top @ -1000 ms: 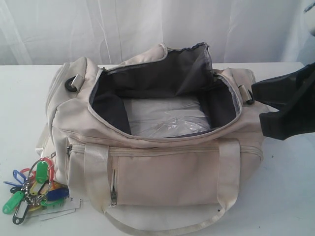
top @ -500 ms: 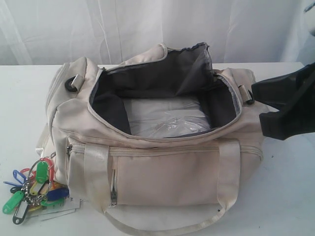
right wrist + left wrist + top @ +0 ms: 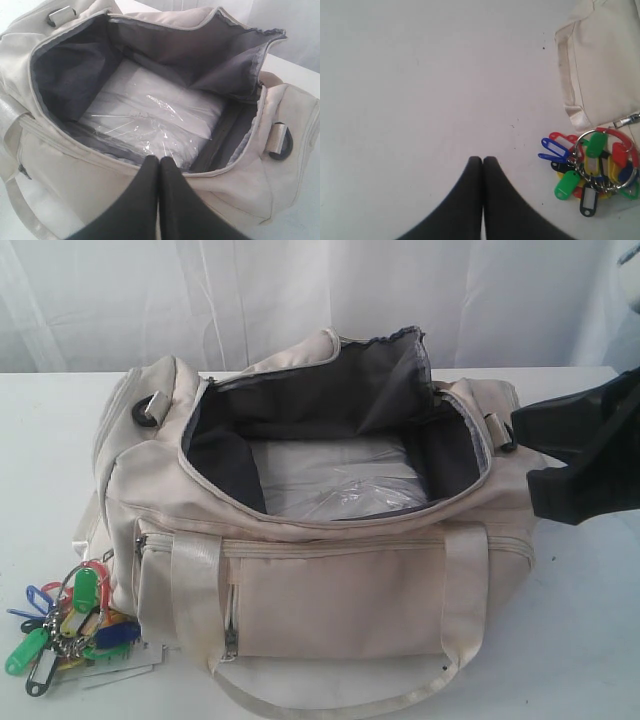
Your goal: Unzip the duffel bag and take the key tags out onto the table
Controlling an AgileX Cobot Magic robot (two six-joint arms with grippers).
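The cream duffel bag point(image 3: 330, 540) stands unzipped on the white table point(image 3: 590, 620), its top flap folded back to show dark grey lining and a clear plastic-wrapped insert point(image 3: 155, 117). The bunch of coloured key tags point(image 3: 70, 625) lies on the table by the bag's left end, also seen in the left wrist view as key tags point(image 3: 592, 167) beside the bag's corner point(image 3: 605, 60). My left gripper point(image 3: 482, 160) is shut and empty above bare table, apart from the tags. My right gripper point(image 3: 159, 160) is shut and empty, held above the bag's right end; its dark arm point(image 3: 585, 450) shows at the right.
A white paper label point(image 3: 120, 665) lies partly under the key tags. The bag's webbing handle point(image 3: 330, 705) droops onto the table at the front. A white curtain point(image 3: 300, 290) hangs behind the table.
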